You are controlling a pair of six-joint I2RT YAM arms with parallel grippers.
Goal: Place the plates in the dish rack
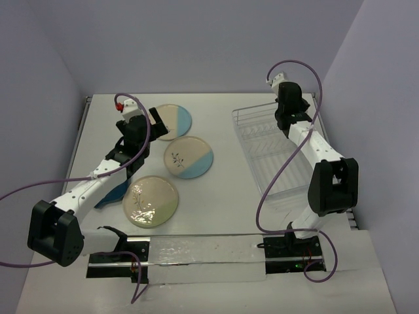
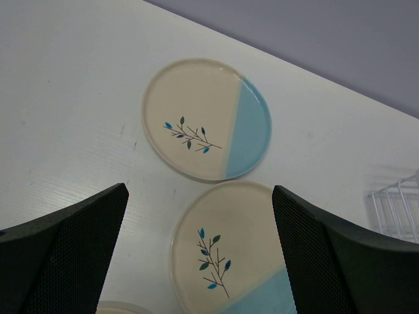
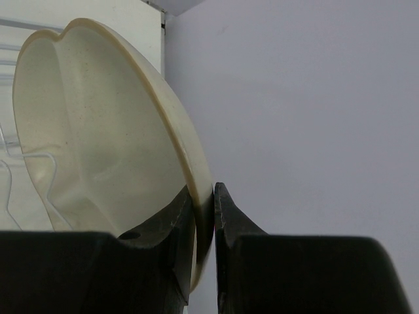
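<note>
Two glossy round sprig plates (image 2: 206, 118) (image 2: 229, 255) below spread left fingers (image 2: 65, 252), right fingers (image 3: 163, 245) pinching rim of seemingly speckled cream plate (image 3: 98, 131)

Right gripper (image 3: 204, 206) pinching rim of cream compartment plate (image 3: 98, 137), upright.

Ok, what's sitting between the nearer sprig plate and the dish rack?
Nothing. The top view shows only bare table between the nearer sprig plate and the dish rack.
</note>
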